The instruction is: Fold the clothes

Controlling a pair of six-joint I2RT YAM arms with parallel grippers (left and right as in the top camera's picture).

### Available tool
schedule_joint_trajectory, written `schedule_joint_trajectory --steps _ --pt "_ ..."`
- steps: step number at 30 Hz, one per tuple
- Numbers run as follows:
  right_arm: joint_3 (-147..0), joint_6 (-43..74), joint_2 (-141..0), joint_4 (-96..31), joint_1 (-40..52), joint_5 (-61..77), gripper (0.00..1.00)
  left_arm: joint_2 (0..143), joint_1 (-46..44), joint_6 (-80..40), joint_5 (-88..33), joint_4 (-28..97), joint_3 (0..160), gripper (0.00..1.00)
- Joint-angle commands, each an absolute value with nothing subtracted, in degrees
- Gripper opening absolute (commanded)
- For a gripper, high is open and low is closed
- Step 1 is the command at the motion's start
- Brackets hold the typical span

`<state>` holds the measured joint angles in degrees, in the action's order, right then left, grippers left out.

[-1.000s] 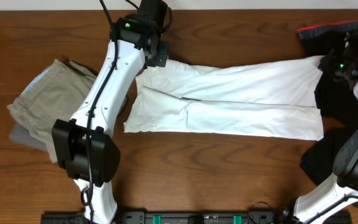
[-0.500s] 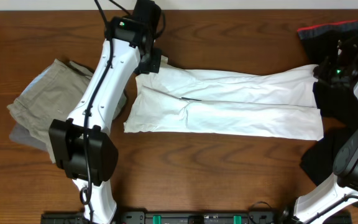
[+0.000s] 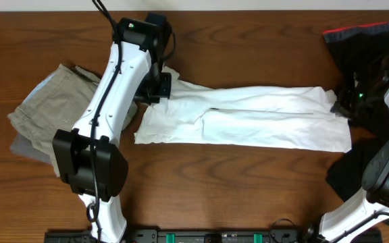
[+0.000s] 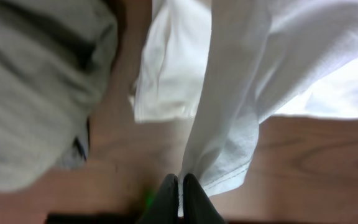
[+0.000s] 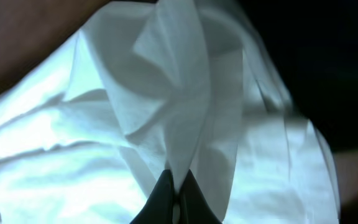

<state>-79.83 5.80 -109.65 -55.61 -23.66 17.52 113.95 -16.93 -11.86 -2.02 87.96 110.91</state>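
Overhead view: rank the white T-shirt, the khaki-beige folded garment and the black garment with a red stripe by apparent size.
1. White cotton T-shirt: clearly largest.
2-3. Khaki-beige folded garment and black garment with red stripe: unranked; both are partly hidden, and the black one runs off frame.

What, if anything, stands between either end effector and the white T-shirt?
Nothing visible. The left end effector and the right end effector are each shut on a fold of the white T-shirt, with no object between.
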Motion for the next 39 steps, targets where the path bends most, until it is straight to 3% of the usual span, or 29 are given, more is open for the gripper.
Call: schedule_joint_trajectory --steps 1,7,22,24,26,30,39 --pt "-80.2 6.0 -107.6 -57.4 -23.5 14.1 0.01 113.0 -16.7 -14.6 -2.5 90.6 110.8 0.06" --pt "-80.2 10.3 -104.0 -59.4 -23.6 5.3 0.01 113.0 -16.7 -14.7 -2.4 95.1 110.8 0.06" --pt "-80.2 10.2 -103.4 -62.8 -23.6 3.0 0.04 113.0 -16.7 -14.7 -2.4 94.3 103.4 0.08" --pt "-80.2 10.2 -103.4 -62.8 -23.6 2.8 0.26 113.0 -16.7 -14.7 -2.4 92.9 102.9 0.16" --pt "-80.2 10.3 -103.4 -62.8 -23.6 1.4 0.31 113.0 -16.7 -14.7 -2.3 92.0 102.9 0.35" --pt "-80.2 11.4 -103.4 -62.3 -23.6 0.3 0.39 113.0 -16.7 -14.0 -1.9 90.6 102.9 0.62" --pt "-80.2 -0.4 -103.4 -57.2 -20.3 29.1 0.39 113.1 -17.1 -12.0 -4.2 85.1 102.5 0.64"
